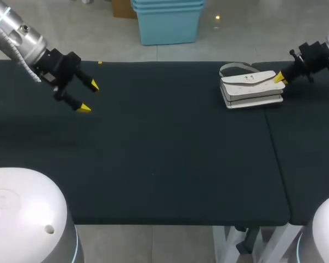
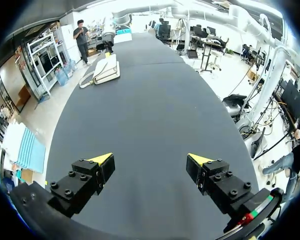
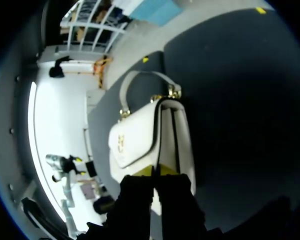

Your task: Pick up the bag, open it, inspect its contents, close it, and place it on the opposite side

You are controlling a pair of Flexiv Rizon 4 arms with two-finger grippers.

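The white bag (image 1: 251, 87) lies flat and closed on the black table (image 1: 164, 153) at the back right, its strap handle (image 1: 236, 67) looped behind it. My right gripper (image 1: 279, 78) is shut, its yellow tips resting on the bag's right end. In the right wrist view the right gripper (image 3: 155, 171) meets the bag (image 3: 140, 135) where the flap edge joins the body. Whether a thin edge is pinched is hidden. My left gripper (image 1: 89, 96) hangs open over the table's far left with nothing between its fingers. From the left gripper (image 2: 150, 162) the bag (image 2: 106, 70) lies far ahead.
A seam (image 1: 274, 148) between two table tops runs under the bag. A small yellow mark (image 1: 100, 62) sits at the back edge. My arms' white bases (image 1: 22, 213) stand at the front corners.
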